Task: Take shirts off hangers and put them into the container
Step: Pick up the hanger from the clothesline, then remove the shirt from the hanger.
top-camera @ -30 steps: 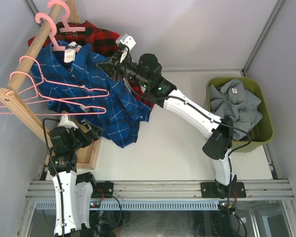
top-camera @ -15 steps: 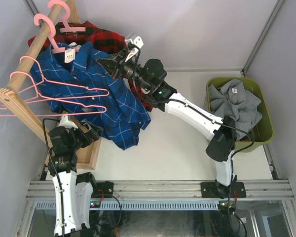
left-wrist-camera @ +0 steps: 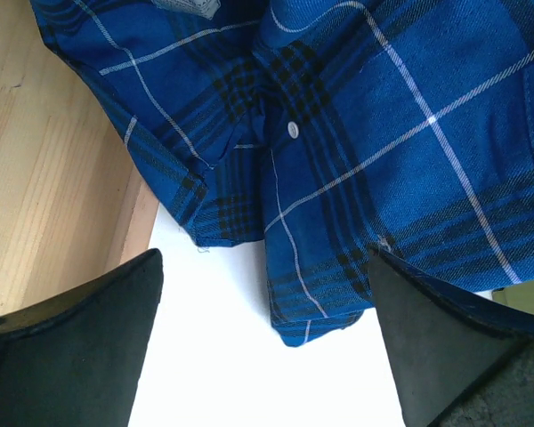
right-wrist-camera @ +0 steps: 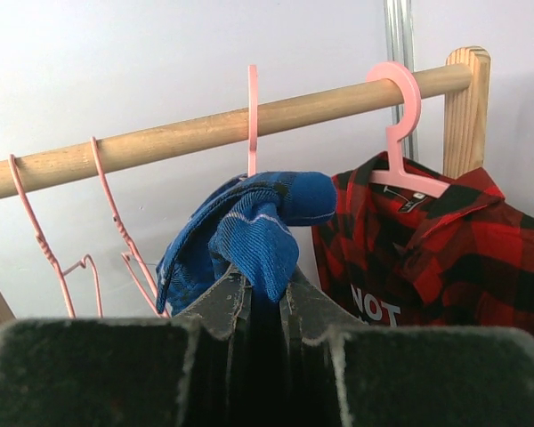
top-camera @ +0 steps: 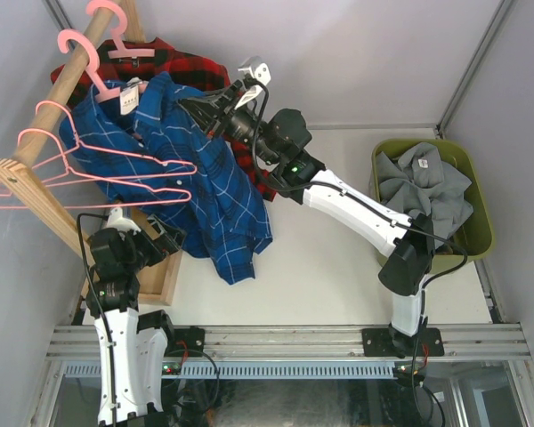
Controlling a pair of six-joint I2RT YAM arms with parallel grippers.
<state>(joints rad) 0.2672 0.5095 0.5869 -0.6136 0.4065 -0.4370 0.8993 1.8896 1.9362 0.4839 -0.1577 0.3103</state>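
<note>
Right claw (right-wrist-camera: pixel 265 289) tight on blue shirt (top-camera: pixel 209 191), arm (top-camera: pixel 356 206) outstretched

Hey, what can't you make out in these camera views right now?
Right wrist view: white lettering on the red-black plaid shirt, cut off by the right hand; only "NOT" shows.
Right wrist view: the thin pink hanger behind the blue plaid shirt; cloth hides all but its hook.
Top view: anything beneath the crumpled grey shirt in the olive-green plastic bin.
Left wrist view: the blue plaid shirt's upper part, cut off by the top edge.
</note>
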